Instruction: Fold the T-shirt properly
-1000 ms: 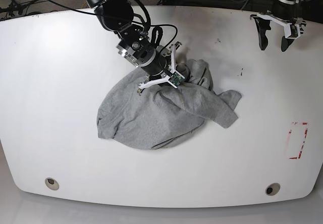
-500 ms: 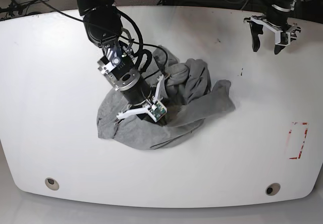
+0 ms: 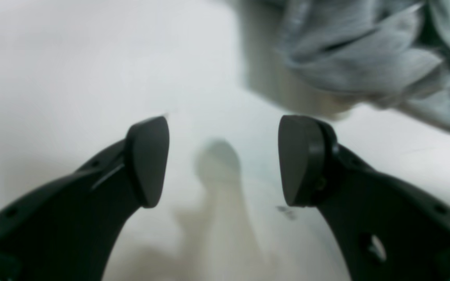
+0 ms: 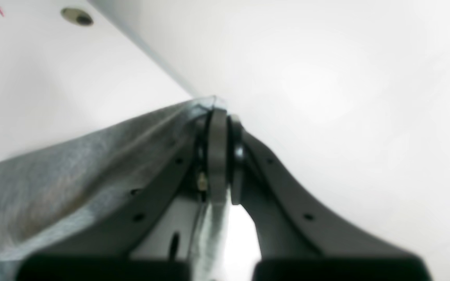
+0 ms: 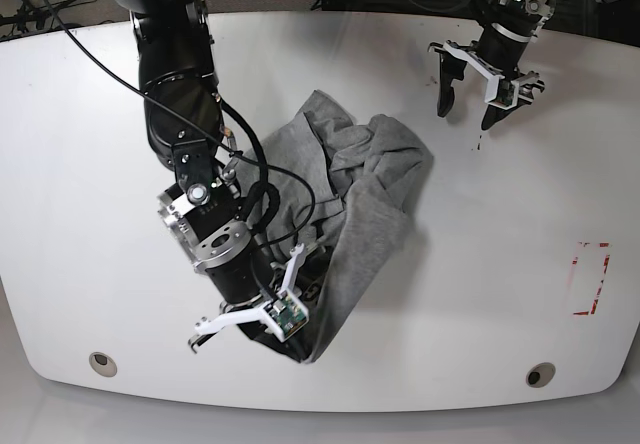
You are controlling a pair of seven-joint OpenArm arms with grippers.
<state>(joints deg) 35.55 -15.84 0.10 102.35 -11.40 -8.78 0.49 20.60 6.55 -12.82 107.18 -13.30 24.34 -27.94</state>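
The heather-grey T-shirt (image 5: 372, 189) lies bunched mid-table, plain side up, one part stretched toward the front edge. Part of a dark print shows beside my right gripper. My right gripper (image 5: 300, 349) is shut on an edge of the T-shirt (image 4: 72, 168) near the table's front edge; in the right wrist view (image 4: 222, 156) its jaws are pressed together with fabric between them. My left gripper (image 5: 466, 112) is open and empty at the back right, well above the table and clear of the cloth. In the left wrist view (image 3: 223, 160) the T-shirt (image 3: 365, 58) lies ahead and to the right.
A red marked rectangle (image 5: 590, 279) is on the table at the right. Two round holes (image 5: 100, 363) (image 5: 540, 375) sit near the front edge. Small dark marks (image 5: 478, 144) lie below my left gripper. The table's front edge (image 4: 147, 50) runs close to my right gripper.
My right arm has pulled the T-shirt's edge from the middle toward the front edge, stretching the cloth. My left gripper has moved left and nearer the T-shirt, still open.
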